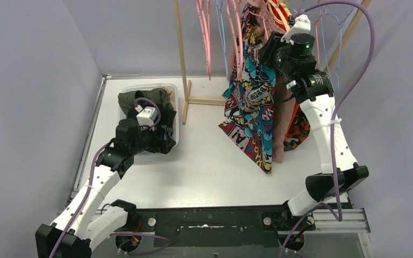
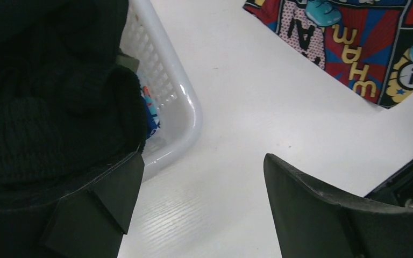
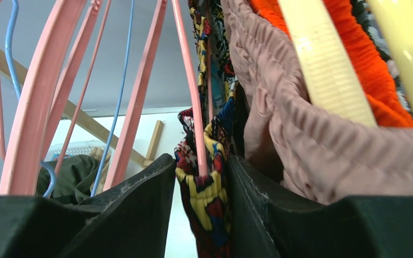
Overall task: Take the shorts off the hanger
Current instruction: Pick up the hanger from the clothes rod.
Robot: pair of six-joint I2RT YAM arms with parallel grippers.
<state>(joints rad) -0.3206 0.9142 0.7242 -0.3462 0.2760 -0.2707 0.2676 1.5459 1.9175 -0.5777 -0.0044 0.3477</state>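
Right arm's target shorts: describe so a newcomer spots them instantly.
Look at the wooden rack on the far side of the table. Of the garments hanging there, the comic-print shorts are leftmost, waistband between the fingers of the right gripper. Only they show red, blue and yellow panels with cartoon lettering; the dusty pink shorts beside them are plain.

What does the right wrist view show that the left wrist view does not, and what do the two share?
Right wrist only: the right gripper closing on the waistband of the comic-print shorts and a pink hanger, with dusty pink shorts and orange shorts beside. Left wrist only: the open left gripper over the table, black shorts at the corner of the white basket. Shared: the comic-print shorts, and the basket, small and distant in the right wrist view.
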